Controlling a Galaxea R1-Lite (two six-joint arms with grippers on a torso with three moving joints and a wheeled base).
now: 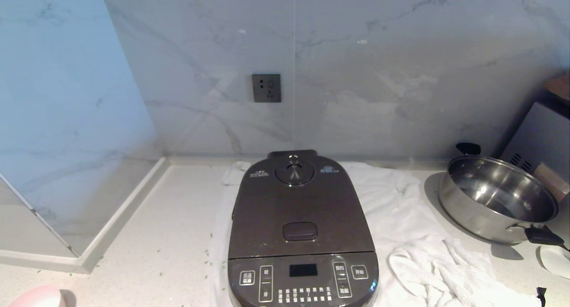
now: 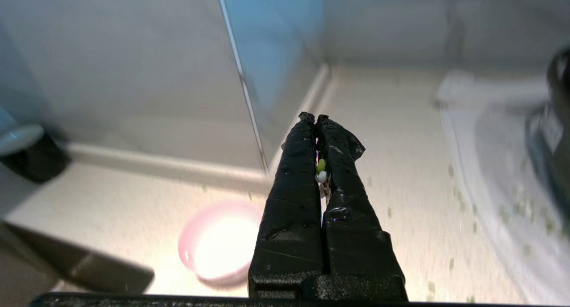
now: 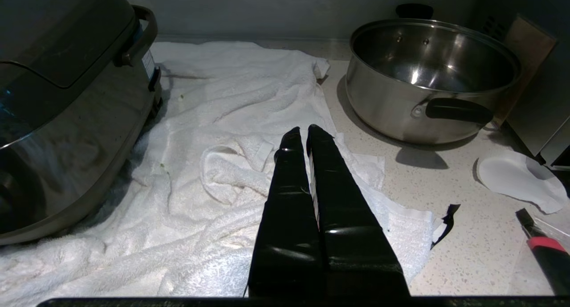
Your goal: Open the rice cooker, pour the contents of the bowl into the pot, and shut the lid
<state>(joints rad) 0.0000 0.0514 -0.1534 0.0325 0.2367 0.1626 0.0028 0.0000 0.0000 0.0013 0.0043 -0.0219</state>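
The dark rice cooker (image 1: 303, 235) stands on a white towel (image 1: 401, 209), its lid (image 1: 298, 209) down, so the pot is hidden. The pink bowl (image 1: 38, 296) sits on the counter at the near left; glare washes out its inside (image 2: 213, 244), so its contents cannot be made out. My left gripper (image 2: 315, 118) hovers shut above the counter just beside the bowl, with a tiny green bit (image 2: 321, 165) stuck between its fingers. Small green bits (image 2: 454, 193) lie scattered on the counter. My right gripper (image 3: 302, 131) hangs shut over the towel (image 3: 231, 142), to the right of the cooker (image 3: 67, 97).
A shiny steel pan (image 1: 496, 200) with black handles stands at the right. A grey appliance (image 1: 543, 137) is behind it. A black cup (image 2: 31, 151) sits far left by the wall ledge (image 1: 120, 218). A red-and-black tool (image 3: 545, 249) lies on the counter near the right.
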